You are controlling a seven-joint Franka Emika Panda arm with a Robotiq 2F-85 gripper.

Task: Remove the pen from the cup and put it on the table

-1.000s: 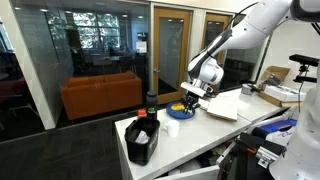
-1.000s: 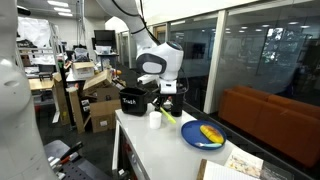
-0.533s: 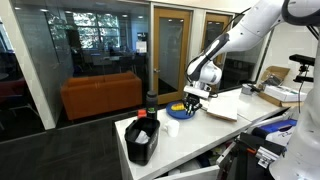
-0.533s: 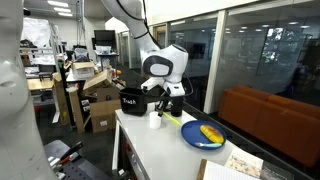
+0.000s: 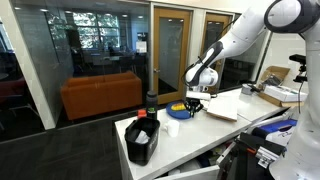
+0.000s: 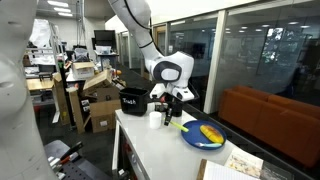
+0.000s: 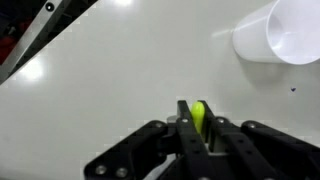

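My gripper (image 7: 197, 118) is shut on a yellow-green pen (image 7: 199, 113), held between the two black fingers a hand's width above the white table (image 7: 110, 90). The small white cup (image 7: 281, 32) lies at the upper right of the wrist view, apart from the gripper, its opening showing no pen. In an exterior view the gripper (image 6: 170, 117) hangs over the table beside the cup (image 6: 155, 120). It also shows in the exterior view from the far side (image 5: 192, 106), near the cup (image 5: 172, 128).
A blue plate (image 6: 203, 134) with yellow items lies close by on the table. A black bin (image 5: 142, 139) stands at the table's end, also seen behind the cup (image 6: 132, 100). Papers (image 5: 225, 105) lie further along the table.
The arm has lowered and shifted away from the cup toward the blue plate, carrying the pen lower, still a hand's width above the table top.
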